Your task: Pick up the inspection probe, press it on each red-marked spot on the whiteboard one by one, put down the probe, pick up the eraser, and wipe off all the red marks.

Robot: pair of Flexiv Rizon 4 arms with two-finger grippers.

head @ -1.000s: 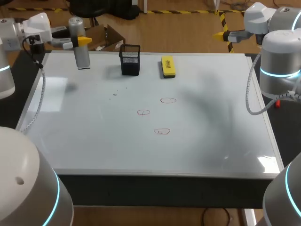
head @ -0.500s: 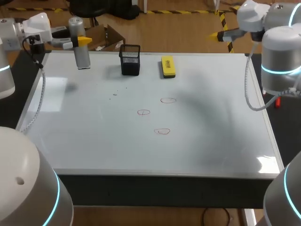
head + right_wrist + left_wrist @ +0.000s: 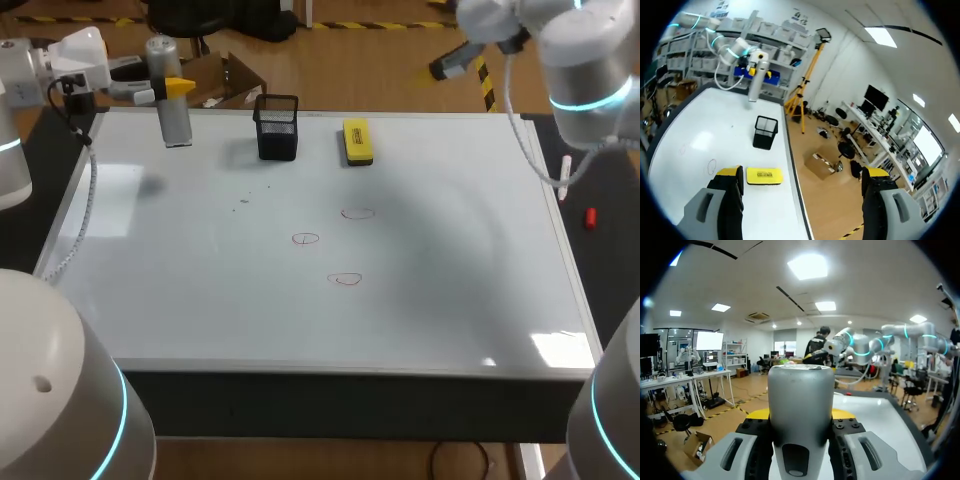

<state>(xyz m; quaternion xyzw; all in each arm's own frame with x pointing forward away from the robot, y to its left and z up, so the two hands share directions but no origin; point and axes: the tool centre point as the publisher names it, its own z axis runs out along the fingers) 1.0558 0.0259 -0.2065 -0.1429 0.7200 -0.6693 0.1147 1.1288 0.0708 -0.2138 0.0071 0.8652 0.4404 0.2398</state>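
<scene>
One inspection probe [image 3: 174, 115], a smooth grey cylinder, is standing upright in my left gripper [image 3: 166, 89], over the far left corner of the whiteboard [image 3: 450, 290]. The yellow-tipped fingers are clamping it from both sides near its upper half. I am judging it rigid, fairly light and slick-skinned, so a firm hold around the middle should be keeping it from sliding when pressed. I cannot tell whether its lower end is touching the board.

In the left wrist view the probe [image 3: 800, 405] is filling the space between the fingers and blocking the board beneath.

Moving right, a black mesh pen cup [image 3: 277, 128] and the yellow eraser [image 3: 357, 141] are sitting along the far edge. The three red marks [image 3: 345, 279] are lying mid-board, faint and thin.

My right gripper [image 3: 448, 67] is hanging beyond the far right corner. Its fingers are spread wide and carrying nothing.
</scene>
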